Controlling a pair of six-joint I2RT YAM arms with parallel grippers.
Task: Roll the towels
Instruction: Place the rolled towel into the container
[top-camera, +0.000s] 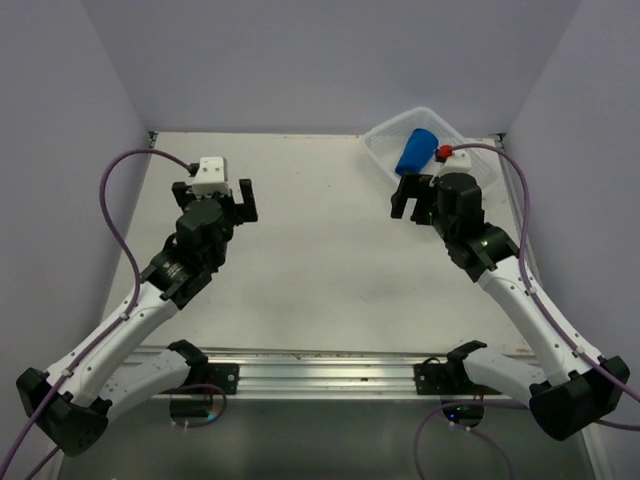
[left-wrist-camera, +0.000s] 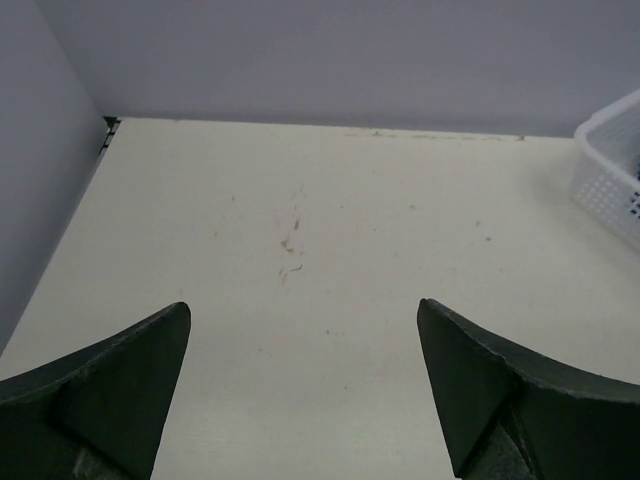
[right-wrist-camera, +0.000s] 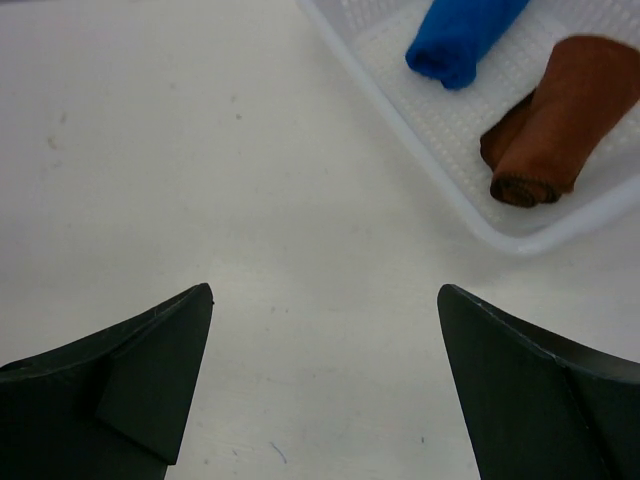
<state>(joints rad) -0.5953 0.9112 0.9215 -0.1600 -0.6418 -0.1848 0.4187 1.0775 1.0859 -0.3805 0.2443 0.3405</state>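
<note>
Both towels lie rolled inside the white mesh basket (right-wrist-camera: 405, 120) at the far right corner. The blue towel (right-wrist-camera: 462, 35) is a tight roll, also seen in the top view as the blue towel (top-camera: 415, 151). The rust-brown towel (right-wrist-camera: 555, 115) lies rolled beside it, its spiral end facing me. My right gripper (right-wrist-camera: 325, 300) is open and empty over bare table, just short and left of the basket; in the top view the right gripper (top-camera: 415, 200) hangs in front of the basket (top-camera: 385, 135). My left gripper (left-wrist-camera: 304, 310) is open and empty over the table's far left part.
The basket's corner (left-wrist-camera: 610, 170) shows at the right edge of the left wrist view. Grey walls close the table at the back and both sides. A metal rail (top-camera: 320, 365) runs along the near edge between the arm bases.
</note>
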